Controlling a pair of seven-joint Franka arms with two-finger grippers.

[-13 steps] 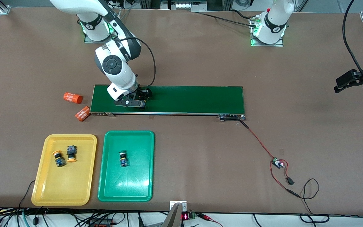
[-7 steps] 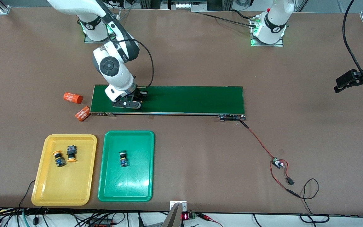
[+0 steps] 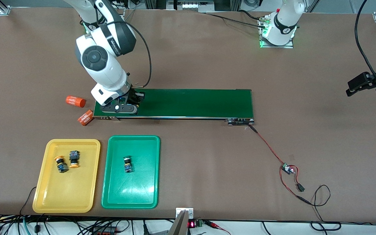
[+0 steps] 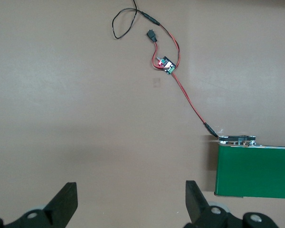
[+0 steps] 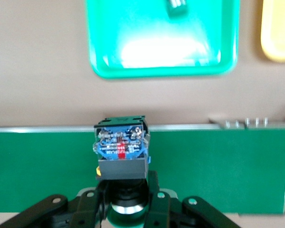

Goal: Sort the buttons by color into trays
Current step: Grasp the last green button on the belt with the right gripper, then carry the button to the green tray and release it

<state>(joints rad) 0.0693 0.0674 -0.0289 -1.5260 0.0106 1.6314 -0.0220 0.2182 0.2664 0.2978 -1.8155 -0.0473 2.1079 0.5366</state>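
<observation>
My right gripper (image 3: 122, 105) (image 5: 128, 194) hangs well above the dark-green belt's end toward the right arm, shut on a button (image 5: 121, 151) whose blue-black body sticks out past the fingers; its cap looks green. The yellow tray (image 3: 49, 195) (image 5: 278, 33) holds two yellow-capped buttons (image 3: 61, 164) (image 3: 74, 159). Beside it, the green tray (image 3: 132, 192) (image 5: 156, 61) holds one green-capped button (image 3: 128, 164) (image 5: 177, 7). My left gripper (image 3: 359, 85) (image 4: 130, 204) waits open over bare table at the left arm's end, with nothing between its fingers.
The long conveyor belt (image 3: 191, 102) (image 5: 228, 166) (image 4: 256, 171) lies across the middle of the table. Two orange cylinders (image 3: 75, 101) (image 3: 85, 117) lie off its end toward the right arm. A red-black wire with a small circuit board (image 3: 287, 168) (image 4: 165, 65) trails from its other end.
My right gripper closed on the button on the belt, rose clearly and moved with it toward the right arm's end of the belt. The left arm has not moved.
</observation>
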